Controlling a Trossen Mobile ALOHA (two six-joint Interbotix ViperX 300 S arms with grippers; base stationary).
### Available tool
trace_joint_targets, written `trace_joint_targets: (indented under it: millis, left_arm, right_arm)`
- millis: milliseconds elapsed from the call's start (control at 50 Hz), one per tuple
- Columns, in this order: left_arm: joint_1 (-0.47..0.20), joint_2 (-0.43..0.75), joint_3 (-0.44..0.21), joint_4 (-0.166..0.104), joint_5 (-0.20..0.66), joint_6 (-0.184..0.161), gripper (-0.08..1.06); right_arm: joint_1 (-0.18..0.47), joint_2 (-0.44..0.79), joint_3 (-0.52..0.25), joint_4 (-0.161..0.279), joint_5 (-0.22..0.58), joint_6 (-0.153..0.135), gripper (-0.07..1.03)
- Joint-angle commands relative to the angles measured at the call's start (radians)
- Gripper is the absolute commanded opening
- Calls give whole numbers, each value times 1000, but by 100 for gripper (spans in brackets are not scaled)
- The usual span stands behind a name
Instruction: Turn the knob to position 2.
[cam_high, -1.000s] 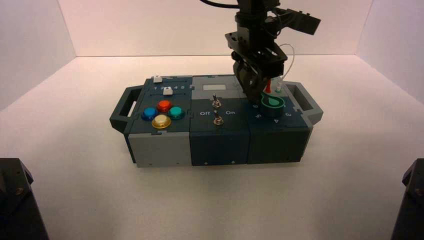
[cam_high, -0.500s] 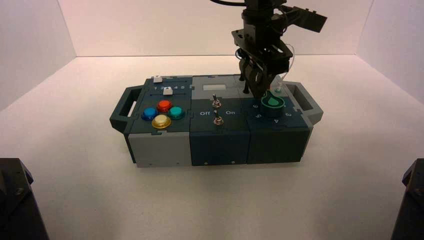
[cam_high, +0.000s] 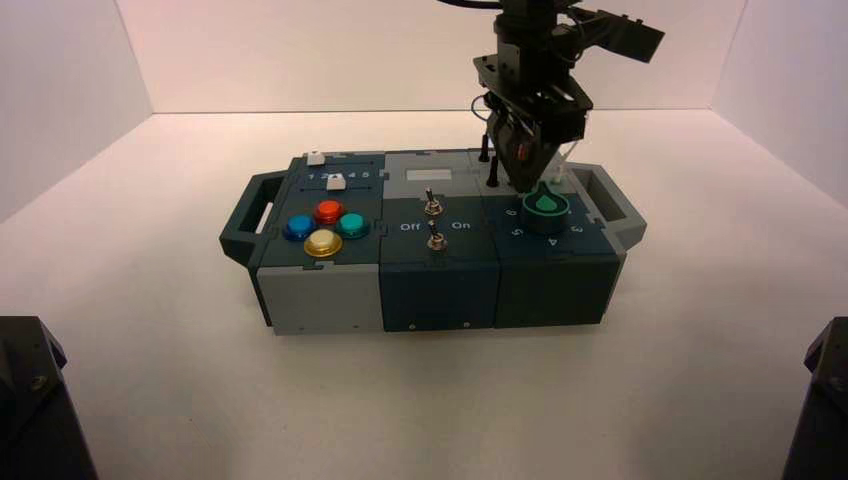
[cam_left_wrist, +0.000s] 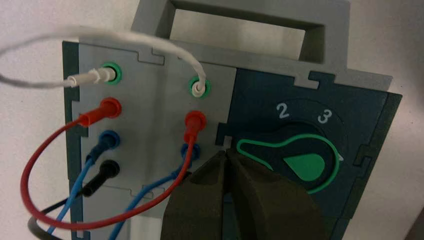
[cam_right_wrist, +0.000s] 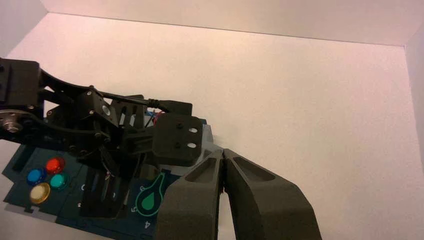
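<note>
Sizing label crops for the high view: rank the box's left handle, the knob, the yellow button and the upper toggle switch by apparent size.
1. left handle
2. knob, with the left gripper close over it; barely larger than the next
3. yellow button
4. upper toggle switch

Dial face beside the knob (cam_left_wrist: 300, 162): white numerals "2" (cam_left_wrist: 283, 111) and "3" (cam_left_wrist: 325, 116) read plainly in the left wrist view. Right wrist view showed a "4" (cam_right_wrist: 147, 224) on the same dial. Nothing else was readable at close range.
</note>
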Motion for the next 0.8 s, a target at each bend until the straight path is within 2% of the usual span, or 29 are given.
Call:
trace_joint_targets:
  millis: [20,460,800]
  left_arm:
    - [0,-14,-38,0,3,12,-3]
    - [-2,25,-97,2,32,28,-3]
    - [-9,28,-112,2,58,28,-3]
  right_arm:
    - [-6,5,-12,3,-11,3,-2]
    - [-6,5,-12,3,-11,3,-2]
    - [-6,5,-12,3,-9,3,-2]
